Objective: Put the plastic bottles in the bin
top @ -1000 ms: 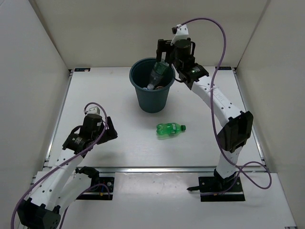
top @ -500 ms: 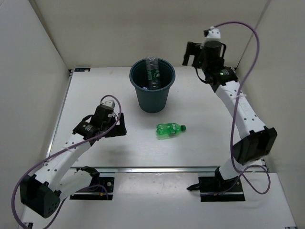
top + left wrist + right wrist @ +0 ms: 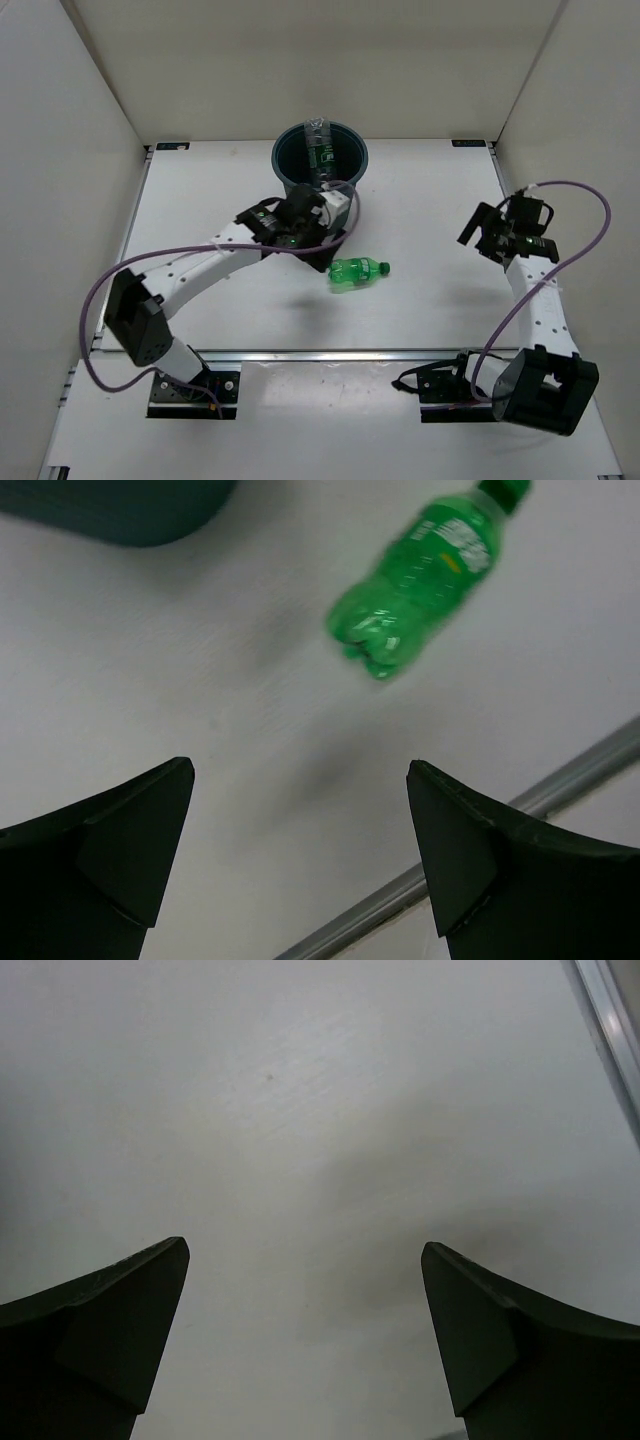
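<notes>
White table point(image 3: 200, 200), bin point(image 3: 291, 168) holding upright clear bottle point(image 3: 320, 152), green bottle point(image 3: 357, 271) outside

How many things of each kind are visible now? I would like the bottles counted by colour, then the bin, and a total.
Bin: 1
Green bottle: 1
Clear bottle: 1, standing up inside the bin
Total: 3 in view; whatever lies deeper in the bin is hidden.
</notes>
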You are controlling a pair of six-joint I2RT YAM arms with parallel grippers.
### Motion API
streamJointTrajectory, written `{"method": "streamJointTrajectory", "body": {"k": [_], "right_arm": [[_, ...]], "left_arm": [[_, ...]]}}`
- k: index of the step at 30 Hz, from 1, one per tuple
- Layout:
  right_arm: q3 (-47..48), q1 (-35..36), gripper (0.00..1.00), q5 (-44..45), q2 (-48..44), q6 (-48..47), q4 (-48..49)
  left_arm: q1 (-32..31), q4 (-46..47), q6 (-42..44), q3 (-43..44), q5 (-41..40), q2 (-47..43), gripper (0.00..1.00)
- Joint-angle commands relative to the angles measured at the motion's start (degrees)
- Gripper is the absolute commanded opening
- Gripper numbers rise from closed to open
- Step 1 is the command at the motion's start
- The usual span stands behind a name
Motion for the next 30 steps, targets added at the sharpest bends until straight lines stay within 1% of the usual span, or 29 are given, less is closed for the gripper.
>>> {"method": "streamJointTrajectory", "body": {"k": [1, 2, 5, 8, 10, 17, 21, 25, 30], "right_arm": [[-4.0, -4.1, 0.99, -5.9, -5.5, -0.7, -0.9], [-4.4, -4.7, 0.99, -5.6, -6.5, -1.4, -1.9], [-6.0, -6.1, 0.99, -7.2, -8.3, -1.8, -2.3], [-6.8, -5.9, 0.99, -8.1, -9.0, -1.8, -2.9], [-7.5, -5.4, 0.99, -8.3, -9.1, -1.6, -3.6], [-8.7, -3.9, 0.99, -9.6, -9.6, -1.4, -4.5], [-9.6, -3.7, 0.99, -10.4, -10.0, -1.5, -4.5], [-9.5, -4.0, 0.99, -11.0, -10.3, -1.3, -4.3], [-9.3, -5.2, 1.0, -11.5, -11.9, -2.0, -4.6]], "left_arm": [[-4.1, 0.1, 10.2, 4.5, 8.2, 6.0, 0.99], [-4.2, 0.1, 11.9, 5.8, 10.7, 8.4, 0.99], [-5.6, 0.7, 15.7, 8.5, 13.8, 13.4, 0.98], [-6.2, 3.8, 18.4, 9.4, 12.7, 17.2, 0.99], [-5.1, 5.4, 19.3, 9.9, 14.4, 19.9, 0.99], [-5.2, 11.9, 19.2, 9.1, 14.1, 23.6, 0.99], [-5.3, 13.9, 19.4, 11.2, 13.6, 25.9, 0.99], [-6.1, 12.8, 20.9, 14.4, 12.6, 31.4, 0.99], [-6.7, 13.3, 19.0, 12.8, 13.3, 32.5, 0.99]]}}
